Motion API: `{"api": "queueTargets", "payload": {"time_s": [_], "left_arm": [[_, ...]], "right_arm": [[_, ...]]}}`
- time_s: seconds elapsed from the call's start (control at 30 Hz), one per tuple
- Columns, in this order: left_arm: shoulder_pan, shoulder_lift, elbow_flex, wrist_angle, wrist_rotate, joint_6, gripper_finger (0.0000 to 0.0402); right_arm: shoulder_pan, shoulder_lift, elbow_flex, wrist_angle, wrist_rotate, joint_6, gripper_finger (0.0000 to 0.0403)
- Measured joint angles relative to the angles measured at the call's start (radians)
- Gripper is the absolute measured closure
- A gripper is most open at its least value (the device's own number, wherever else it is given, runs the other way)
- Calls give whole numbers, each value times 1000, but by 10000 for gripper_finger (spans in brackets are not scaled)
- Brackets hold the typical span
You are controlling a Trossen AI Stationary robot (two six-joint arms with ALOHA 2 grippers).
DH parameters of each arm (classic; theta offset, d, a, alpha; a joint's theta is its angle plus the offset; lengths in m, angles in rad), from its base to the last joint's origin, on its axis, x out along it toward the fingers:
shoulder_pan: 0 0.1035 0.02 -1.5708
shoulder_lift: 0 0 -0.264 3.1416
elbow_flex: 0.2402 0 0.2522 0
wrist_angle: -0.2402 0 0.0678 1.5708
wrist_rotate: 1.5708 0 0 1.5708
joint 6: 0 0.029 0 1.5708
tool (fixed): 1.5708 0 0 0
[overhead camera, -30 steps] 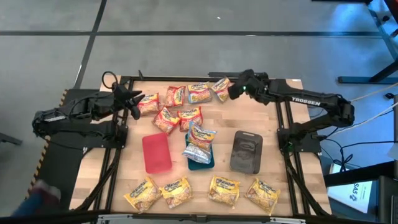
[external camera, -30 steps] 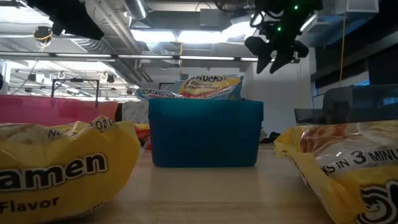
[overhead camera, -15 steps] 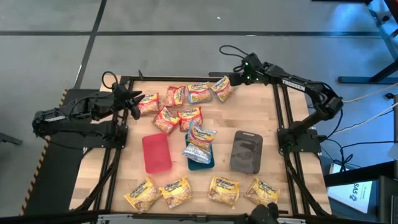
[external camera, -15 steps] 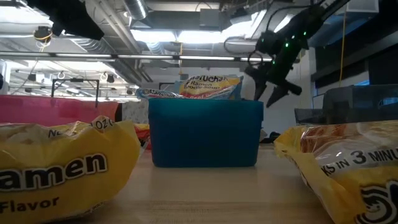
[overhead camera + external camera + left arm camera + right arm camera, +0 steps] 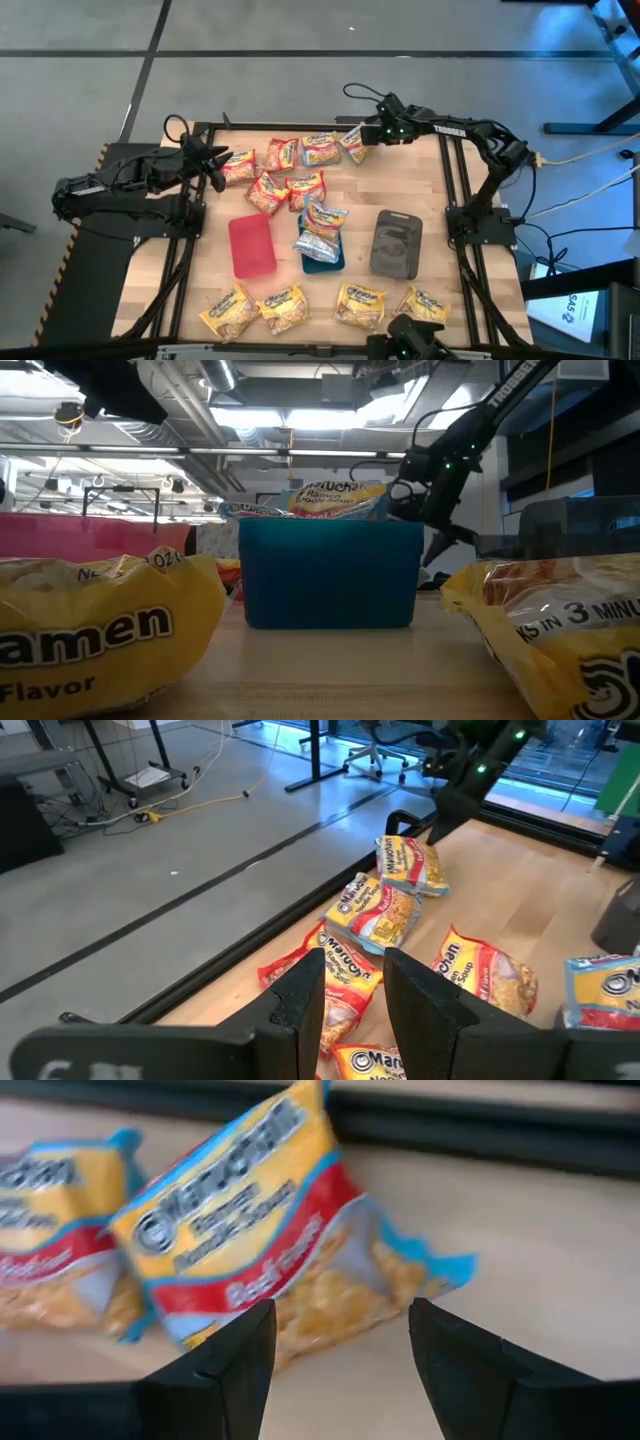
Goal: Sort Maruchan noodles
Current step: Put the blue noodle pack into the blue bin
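Several Maruchan noodle packets lie flat on the wooden table. A red and blue-edged cluster (image 5: 290, 170) sits at the far side, two packets (image 5: 320, 228) lie in the teal tray (image 5: 325, 262), and yellow ones (image 5: 284, 308) line the near edge. My right gripper (image 5: 365, 135) hangs open just over the far-right blue-edged packet (image 5: 270, 1250), its fingers (image 5: 215, 1370) apart above the packet's near end. My left gripper (image 5: 215, 165) waits open at the far left beside a red packet (image 5: 238, 167), with nothing between its fingers (image 5: 300, 1005).
A red tray (image 5: 251, 245) and a dark grey tray (image 5: 397, 243) flank the teal one at mid-table. Bare wood lies between the trays and the yellow row. The black frame rail (image 5: 450, 170) runs along the table's right edge.
My right gripper has come down from high above the table and tipped steeply downward. It has shifted a little toward the table's left and far edge, ending just over the far-right blue-edged packet. Its fingers stay open. No packet has moved.
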State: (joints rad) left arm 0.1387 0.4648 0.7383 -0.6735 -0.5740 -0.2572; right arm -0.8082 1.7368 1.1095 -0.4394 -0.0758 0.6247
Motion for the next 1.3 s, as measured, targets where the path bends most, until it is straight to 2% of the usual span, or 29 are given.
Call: {"api": "queueTargets", "payload": {"time_s": [0.17, 0.47, 0.77, 0.9, 1.3], "left_arm": [[0, 0, 0, 0, 16, -3, 303], [0, 0, 0, 0, 17, -2, 303], [0, 0, 0, 0, 17, -3, 303], [0, 0, 0, 0, 17, -3, 303], [0, 0, 0, 0, 17, -3, 303]], "right_arm": [[-15, 1, 0, 49, 43, -1, 178], [-37, 31, 1, 26, -40, 8, 178], [-37, 64, 0, 85, -63, 22, 187], [-36, 66, 0, 89, -90, 22, 226], [-21, 66, 0, 89, -145, 15, 395]]}}
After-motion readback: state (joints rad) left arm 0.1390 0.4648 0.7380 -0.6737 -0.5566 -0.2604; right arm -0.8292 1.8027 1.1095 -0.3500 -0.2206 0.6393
